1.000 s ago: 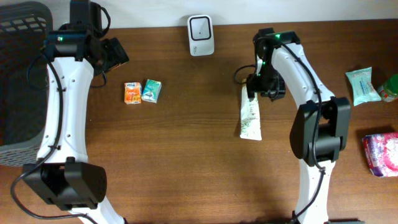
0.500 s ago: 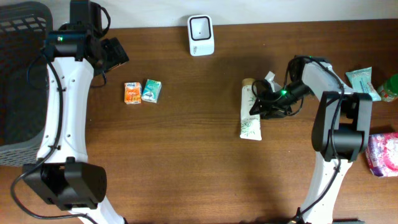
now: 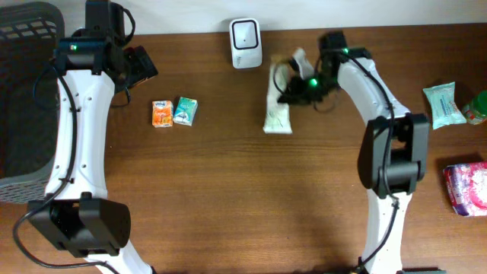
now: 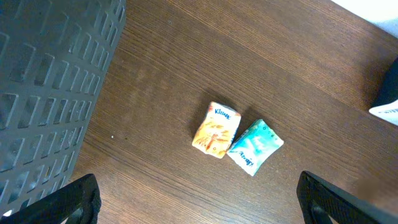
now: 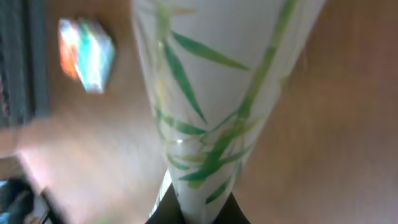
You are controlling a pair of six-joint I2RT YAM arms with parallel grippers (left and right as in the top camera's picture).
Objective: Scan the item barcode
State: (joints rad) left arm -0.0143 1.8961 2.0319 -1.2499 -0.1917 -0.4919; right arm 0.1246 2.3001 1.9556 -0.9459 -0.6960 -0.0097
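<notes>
The item is a white tube printed with green bamboo leaves [image 3: 277,114]. It hangs off the table just right of the white barcode scanner [image 3: 246,43] at the back edge. My right gripper [image 3: 298,87] is shut on the tube's narrow part. In the right wrist view the tube [image 5: 217,93] fills the frame, pinched between the dark fingers of my right gripper [image 5: 199,214] at the bottom. No barcode shows on the tube. My left gripper [image 3: 141,65] hovers at the back left, jaws wide open and empty; the left wrist view shows the gripper [image 4: 202,208] over the orange and teal tissue packs.
An orange tissue pack [image 3: 161,113] and a teal one [image 3: 185,110] lie side by side left of centre. A dark mesh basket [image 3: 27,99] stands at the far left. A wipes pack [image 3: 444,105], a green bottle [image 3: 478,106] and a pink pack [image 3: 466,188] lie at the right edge.
My right gripper closed on the tube, lifted it from the table and carried it left and back toward the scanner. The left arm has not moved.
</notes>
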